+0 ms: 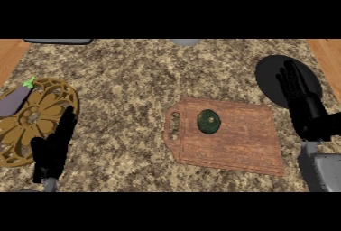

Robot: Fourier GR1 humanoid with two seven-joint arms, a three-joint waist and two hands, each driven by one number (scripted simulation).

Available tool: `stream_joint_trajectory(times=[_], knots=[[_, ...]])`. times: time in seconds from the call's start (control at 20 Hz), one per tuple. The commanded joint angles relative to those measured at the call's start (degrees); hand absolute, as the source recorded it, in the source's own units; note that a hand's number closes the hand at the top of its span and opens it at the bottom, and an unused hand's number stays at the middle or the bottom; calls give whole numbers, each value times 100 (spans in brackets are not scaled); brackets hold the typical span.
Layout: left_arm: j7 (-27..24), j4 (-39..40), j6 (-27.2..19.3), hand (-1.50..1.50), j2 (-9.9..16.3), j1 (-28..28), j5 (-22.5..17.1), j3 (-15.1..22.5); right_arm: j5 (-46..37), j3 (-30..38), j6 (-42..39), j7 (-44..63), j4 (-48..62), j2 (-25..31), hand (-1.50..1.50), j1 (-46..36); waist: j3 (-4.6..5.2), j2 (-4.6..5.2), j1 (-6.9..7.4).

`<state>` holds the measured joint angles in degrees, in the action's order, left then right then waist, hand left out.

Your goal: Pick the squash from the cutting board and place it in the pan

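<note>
Overlapping the dark pan (271,76), the right hand (297,92) hides part of its rim, fingers straight and empty. Squash (208,121) rests on the cutting board (233,144). Left hand (57,140) points up, fingers straight, together.

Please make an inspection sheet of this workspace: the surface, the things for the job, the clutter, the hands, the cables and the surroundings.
Surface: speckled stone counter, wooden strips at both side edges.
Job's things: dark green squash lies on the brown cutting board, untouched; black pan at the right, partly hidden by the right hand.
Clutter: purple eggplant on a golden openwork trivet at the left.
Hands: left hand open, over the trivet's edge, holding nothing; right hand open, fingers straight, over the pan, holding nothing.
Cables: nothing seen.
Surroundings: a dark flat object and a grey rounded one at the far edge, cut off, not identifiable.
</note>
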<state>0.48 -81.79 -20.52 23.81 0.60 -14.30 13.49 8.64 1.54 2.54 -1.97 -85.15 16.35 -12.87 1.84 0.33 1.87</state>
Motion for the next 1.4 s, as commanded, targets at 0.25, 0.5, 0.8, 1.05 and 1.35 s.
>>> stream_joint_trajectory(times=[0.25,0.5,0.8,1.05,1.35], knots=[[-351,-422,173,0,-37,-1175,130,-63,341,-1648,-2946,-474,814,113,150,-952,-216,136,403],[143,-214,411,0,144,-1432,-201,-382,-1129,-962,-1885,-3351,1583,679,-150,-578,-212,40,-100],[81,-220,306,0,-82,-1323,1,-321,-1456,-553,-2191,-4079,1855,1670,-150,-909,-187,-25,-169],[62,-131,524,0,32,-1378,-175,-537,-2117,-888,-2746,-3476,1533,2630,-150,-1519,-174,-45,-189],[-68,324,630,0,-194,-1668,-67,-650,-2122,-876,-3459,-2125,1247,2538,-150,-2543,-176,-27,-184]])
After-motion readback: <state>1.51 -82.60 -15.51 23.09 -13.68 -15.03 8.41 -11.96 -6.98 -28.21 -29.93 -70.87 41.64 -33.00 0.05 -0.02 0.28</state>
